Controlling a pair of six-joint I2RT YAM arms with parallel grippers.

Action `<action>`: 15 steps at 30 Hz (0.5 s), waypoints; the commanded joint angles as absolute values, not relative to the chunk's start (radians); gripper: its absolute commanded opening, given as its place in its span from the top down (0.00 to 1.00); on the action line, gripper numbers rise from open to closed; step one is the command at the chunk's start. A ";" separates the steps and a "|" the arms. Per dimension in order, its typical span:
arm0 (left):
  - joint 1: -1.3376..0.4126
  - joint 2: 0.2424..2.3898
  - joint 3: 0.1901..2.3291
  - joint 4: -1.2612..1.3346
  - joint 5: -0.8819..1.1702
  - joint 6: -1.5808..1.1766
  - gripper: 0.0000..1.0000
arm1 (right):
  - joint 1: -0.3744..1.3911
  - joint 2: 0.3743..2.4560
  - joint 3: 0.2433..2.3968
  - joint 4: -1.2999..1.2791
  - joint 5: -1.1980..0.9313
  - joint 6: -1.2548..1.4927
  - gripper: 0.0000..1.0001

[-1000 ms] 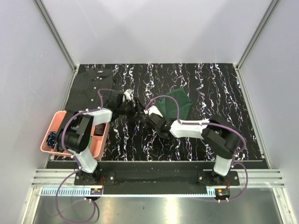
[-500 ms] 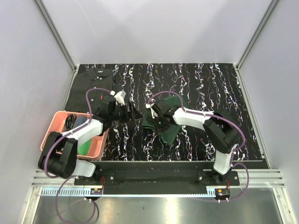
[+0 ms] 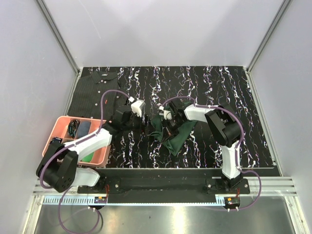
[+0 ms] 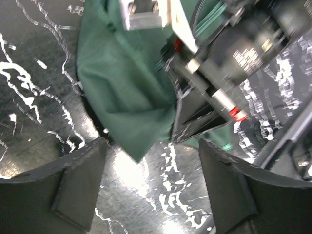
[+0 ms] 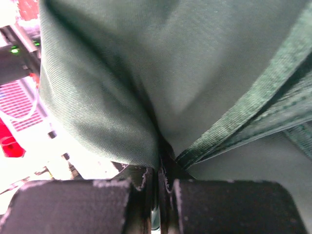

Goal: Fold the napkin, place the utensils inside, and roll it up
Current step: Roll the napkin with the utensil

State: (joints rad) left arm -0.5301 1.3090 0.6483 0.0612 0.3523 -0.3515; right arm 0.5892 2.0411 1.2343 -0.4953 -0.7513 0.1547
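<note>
The dark green napkin [image 3: 176, 132] lies bunched at the table's middle, partly lifted. My right gripper [image 3: 167, 122] is shut on a fold of it; the right wrist view shows cloth [image 5: 146, 73] pinched between the closed jaws. My left gripper [image 3: 145, 125] is open just left of the napkin's hanging corner [image 4: 131, 107], its fingers [image 4: 80, 180] spread over bare table, holding nothing. The orange-red fork is not in view.
A pink bin [image 3: 61, 127] with several small items stands at the left edge. A dark pinstriped shirt [image 3: 100, 85] lies at the back left. The table has a black marbled top [image 3: 219, 97].
My right gripper has pulled the napkin left and toward the front, lifting and bunching it. My left arm has swung in so its gripper now sits close beside the napkin.
</note>
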 commanded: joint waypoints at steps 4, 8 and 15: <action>-0.541 1.381 0.686 0.107 0.293 -0.325 0.31 | 0.545 2.080 1.272 -0.517 -0.861 0.127 1.00; -0.534 1.449 0.762 0.112 0.187 -0.414 0.37 | 0.540 2.089 1.269 -0.518 -0.854 0.123 1.00; -0.532 1.583 0.841 0.106 0.224 -0.489 0.34 | 0.538 2.080 1.255 -0.518 -0.845 0.124 1.00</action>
